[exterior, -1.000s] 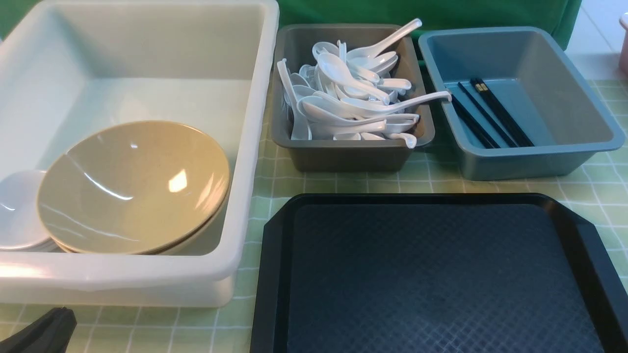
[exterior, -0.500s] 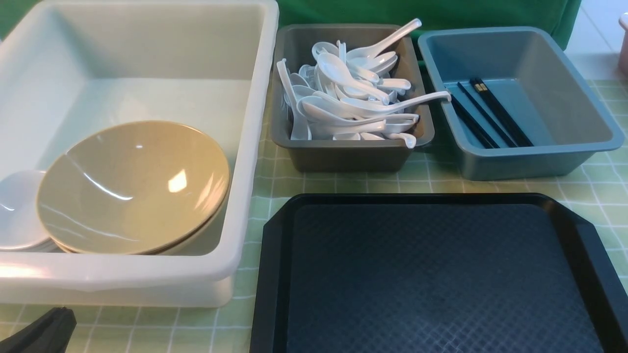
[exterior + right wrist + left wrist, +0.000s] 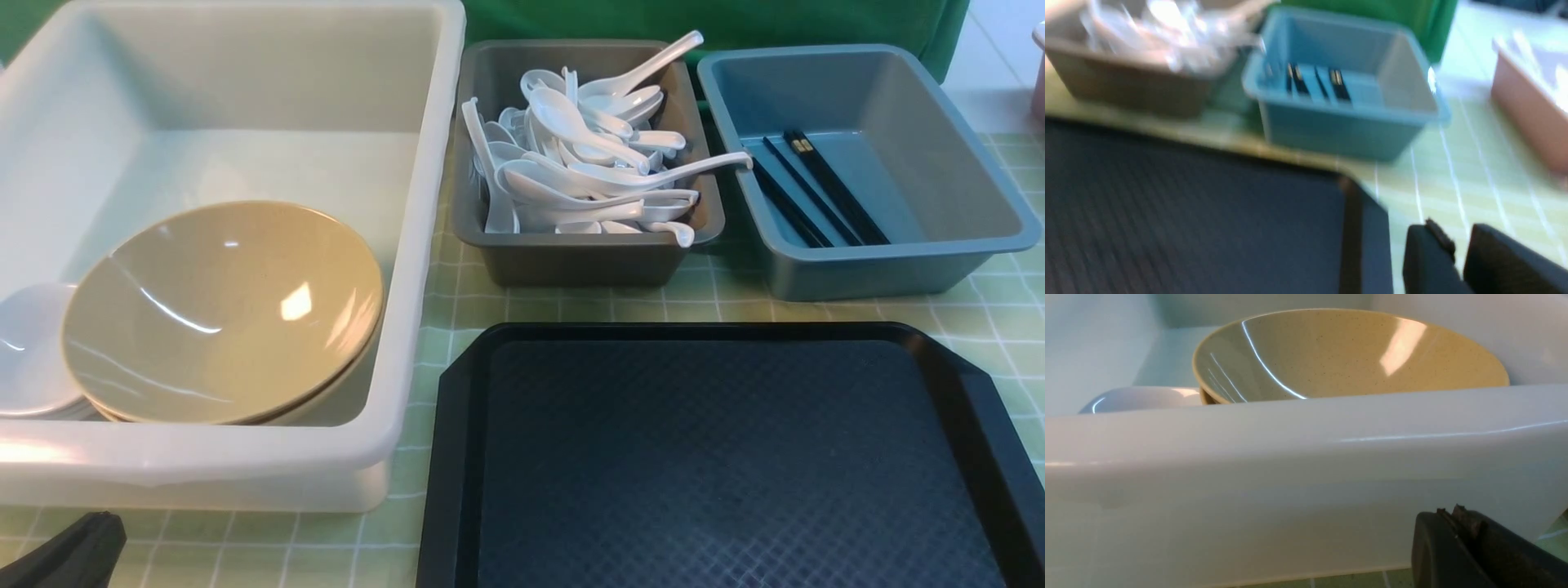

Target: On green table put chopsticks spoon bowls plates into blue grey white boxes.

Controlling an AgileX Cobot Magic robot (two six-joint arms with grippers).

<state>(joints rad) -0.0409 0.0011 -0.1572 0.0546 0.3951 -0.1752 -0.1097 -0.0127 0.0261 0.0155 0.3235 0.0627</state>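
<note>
Black left tool (image 3: 1457,539) pressed together, low beside white box (image 3: 245,469) | right tool (image 3: 1457,257) slightly spread, empty

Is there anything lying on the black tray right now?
No, in the front view the black tray shows only its bare textured surface, while the spoons sit in the grey box.

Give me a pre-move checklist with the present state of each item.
1. Black tray free of tableware: ok.
2. Chopsticks inside blue box: ok.
3. White spoons in grey box: ok, though several handles overhang the rim.
4. Tan bowl in white box: ok.
5. Left gripper shut, holding nothing: ok.
6. Right gripper holding nothing: ok; jaws slightly parted.
</note>
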